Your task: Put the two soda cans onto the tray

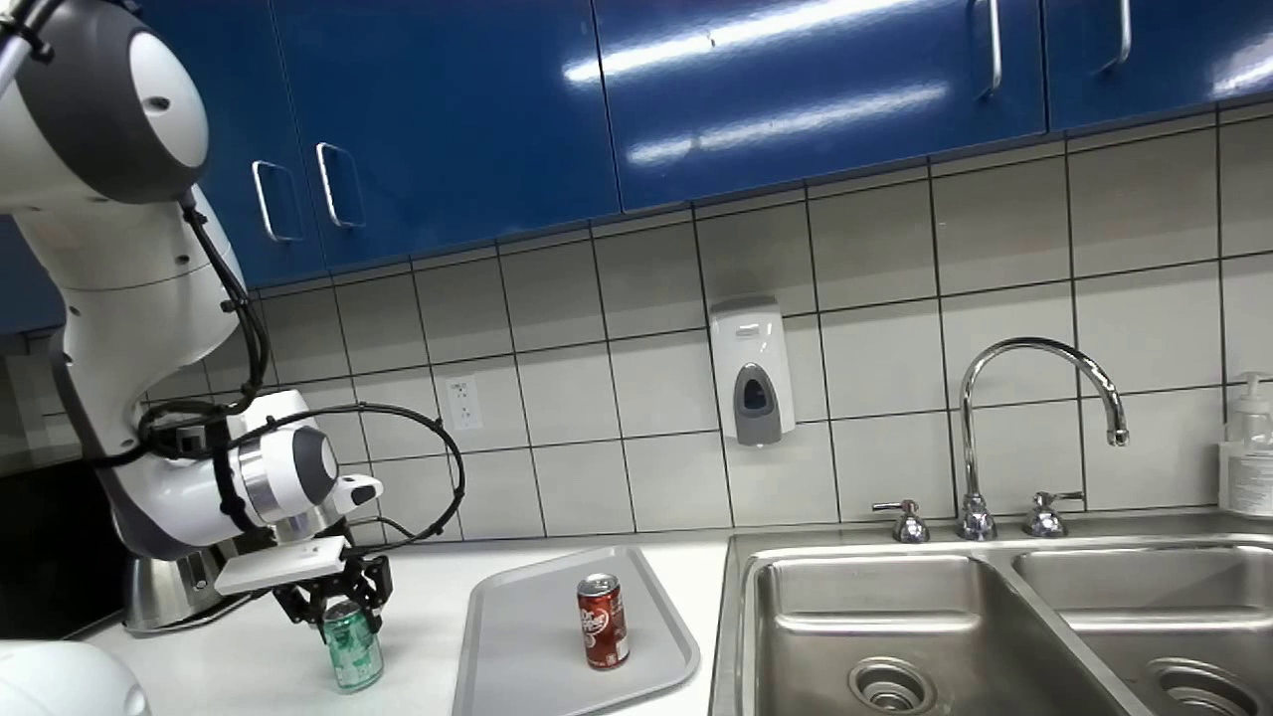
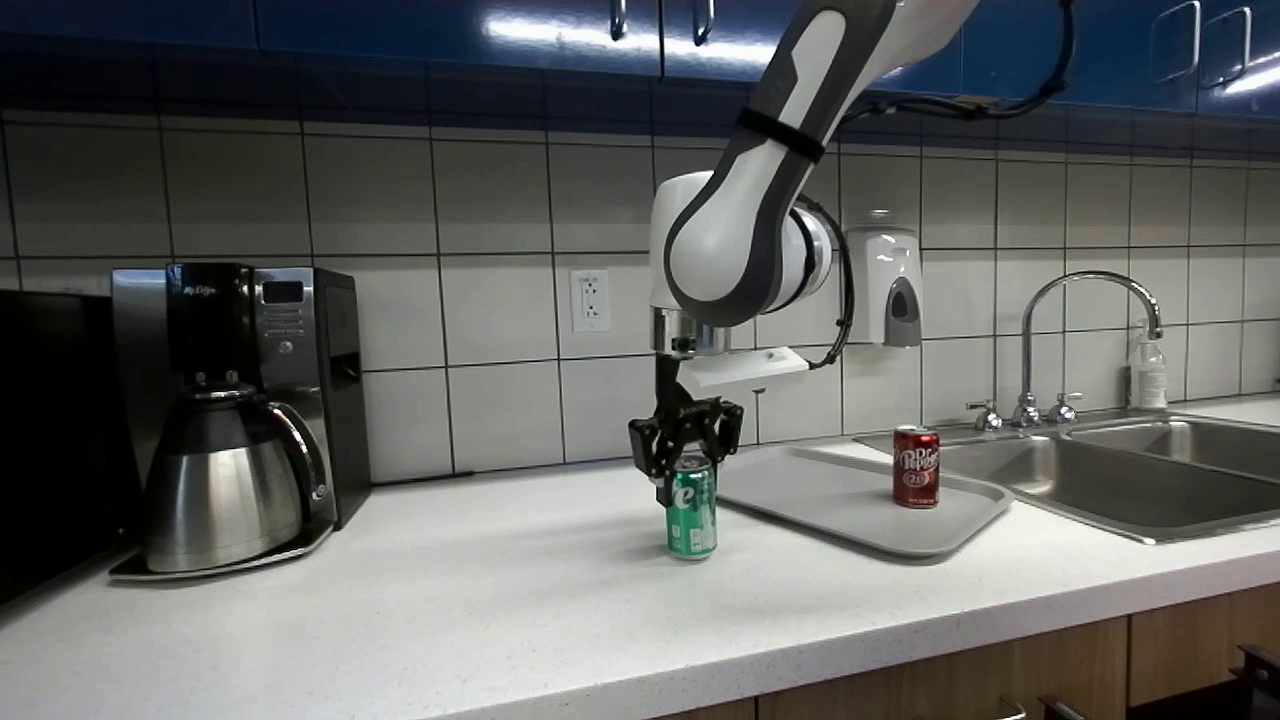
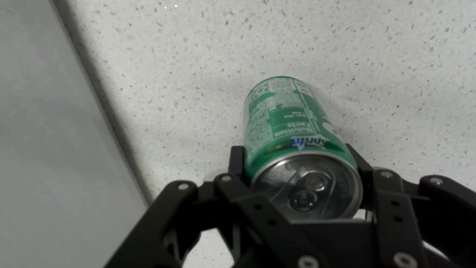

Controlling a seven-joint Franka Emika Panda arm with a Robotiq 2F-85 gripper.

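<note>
The green can (image 1: 355,658) is upright on or just above the white counter, left of the tray in both exterior views (image 2: 692,525). My gripper (image 2: 690,478) comes down over its top, with one finger on each side. In the wrist view my gripper's fingers (image 3: 297,163) lie against both sides of the green can (image 3: 286,115), near its silvery lid. The red can (image 1: 603,628) stands upright on the grey tray (image 1: 522,636), and it shows there in both exterior views (image 2: 916,468). The tray's edge is at the left of the wrist view (image 3: 55,149).
A steel double sink (image 1: 786,636) with a tall faucet (image 1: 970,438) lies beyond the tray. A coffee maker with its pot (image 2: 230,480) stands at the left of the counter (image 2: 480,600). A soap dispenser (image 1: 753,373) hangs on the tiled wall, under blue cabinets (image 1: 438,129).
</note>
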